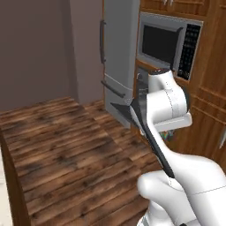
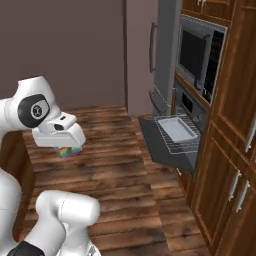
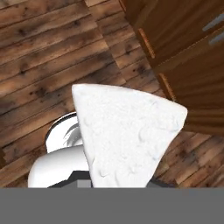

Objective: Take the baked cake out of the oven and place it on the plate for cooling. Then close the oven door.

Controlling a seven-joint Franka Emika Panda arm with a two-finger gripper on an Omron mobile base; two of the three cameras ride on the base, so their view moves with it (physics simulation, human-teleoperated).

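Note:
My gripper point(image 2: 72, 146) is shut on the cake point(image 3: 127, 135), a white frosted wedge that looms large in the hand view. In the right base view its rainbow layers point(image 2: 70, 151) peek out under the hand, above the wooden floor and well left of the oven point(image 2: 192, 107). The oven door point(image 2: 162, 145) hangs open, flat and dark, and its edge also shows in the left base view point(image 1: 121, 109). A wire rack point(image 2: 182, 142) with a pale tray point(image 2: 179, 128) sticks out over the door. The plate is out of view.
A silver microwave point(image 2: 197, 50) sits above the oven, and a grey fridge point(image 1: 119, 53) stands to its left. Wooden cabinets point(image 2: 230, 165) run along the right. Wooden plank floor point(image 2: 115, 165) lies between the arm and the oven.

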